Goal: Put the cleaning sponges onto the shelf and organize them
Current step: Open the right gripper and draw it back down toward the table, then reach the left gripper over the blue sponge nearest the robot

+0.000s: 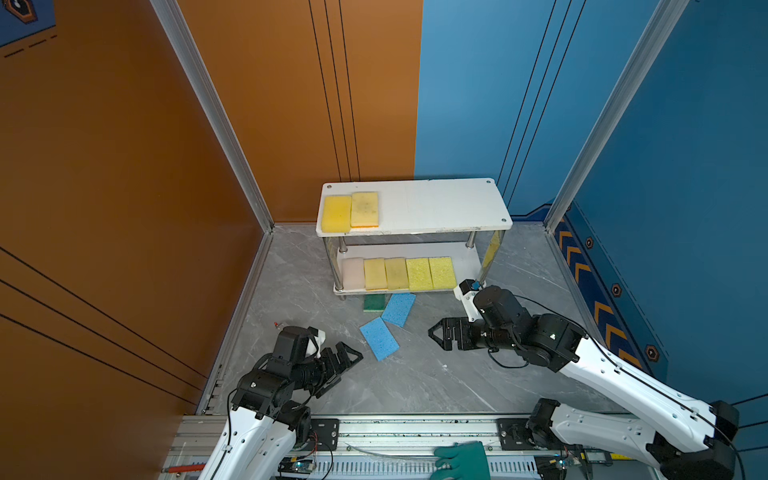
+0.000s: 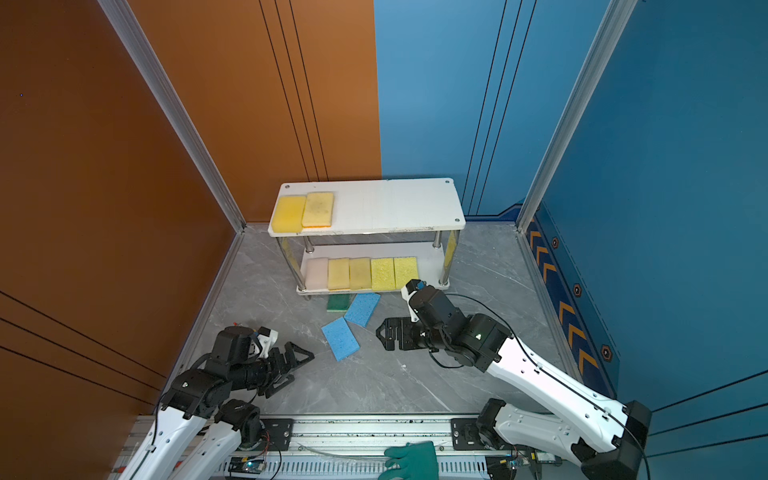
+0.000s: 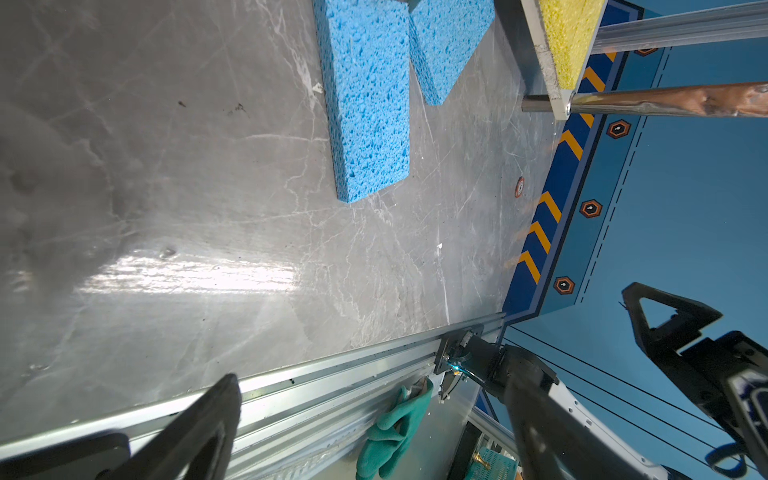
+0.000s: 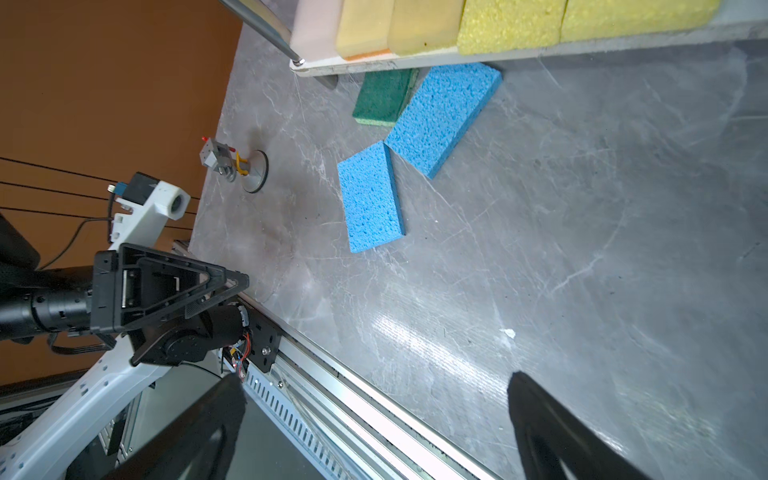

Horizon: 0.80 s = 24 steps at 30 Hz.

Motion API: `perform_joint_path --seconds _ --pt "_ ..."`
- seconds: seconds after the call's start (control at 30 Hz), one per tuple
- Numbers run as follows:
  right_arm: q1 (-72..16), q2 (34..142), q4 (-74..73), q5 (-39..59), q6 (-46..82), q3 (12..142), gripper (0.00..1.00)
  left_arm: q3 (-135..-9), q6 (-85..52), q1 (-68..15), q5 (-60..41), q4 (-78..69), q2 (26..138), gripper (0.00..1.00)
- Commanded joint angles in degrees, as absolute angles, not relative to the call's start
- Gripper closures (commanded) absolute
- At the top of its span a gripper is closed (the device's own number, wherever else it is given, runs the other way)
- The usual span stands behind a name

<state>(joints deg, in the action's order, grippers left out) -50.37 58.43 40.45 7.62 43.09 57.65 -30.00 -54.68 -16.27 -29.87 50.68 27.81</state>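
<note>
Trouble maybe: blue sponges (image 1: 379, 338) touching on counter (image 1: 415, 386), 6 o'clock from shelf (image 1: 436, 203), green sponge (image 1: 374, 303) partly under it; easy to drag a neighbour along. Left tool (image 1: 351, 365), right tool (image 1: 434, 337) wide open, empty.

My left claw (image 1: 347, 365) and my right claw (image 1: 434, 338) are well apart over the table (image 1: 415, 382). Between them, nearer the left one, lies the nearest sponge (image 1: 379, 338). Beyond it, corners touching, lies a second sponge (image 1: 399, 309), with a third sponge (image 1: 374, 302) beside that, partly under the shelf (image 1: 436, 208). The shelf stands ahead of both claws: a row of five sponges (image 1: 399, 273) on its lower board, a pair of sponges (image 1: 351, 212) at the upper board's end on my left claw's side.
</note>
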Motion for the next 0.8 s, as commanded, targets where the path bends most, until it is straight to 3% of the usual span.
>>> perform_joint_path --seconds 0.0,0.3,0.7,0.77 --pt "-51.0 57.1 37.4 4.8 46.7 54.4 0.00 -29.2 -55.2 -17.0 -27.3 50.9 27.6 0.03" --pt "-51.2 57.7 37.4 2.0 53.2 47.9 0.00 -28.7 -55.0 -19.3 -25.2 47.4 31.8 0.09" --pt "-51.1 60.4 37.5 1.5 54.9 47.0 0.00 -34.6 -48.4 -22.9 -20.1 41.7 49.9 0.13" --pt "-51.2 61.1 37.5 1.6 54.5 47.4 0.00 -35.5 -48.3 -23.4 -19.4 40.3 52.4 0.17"
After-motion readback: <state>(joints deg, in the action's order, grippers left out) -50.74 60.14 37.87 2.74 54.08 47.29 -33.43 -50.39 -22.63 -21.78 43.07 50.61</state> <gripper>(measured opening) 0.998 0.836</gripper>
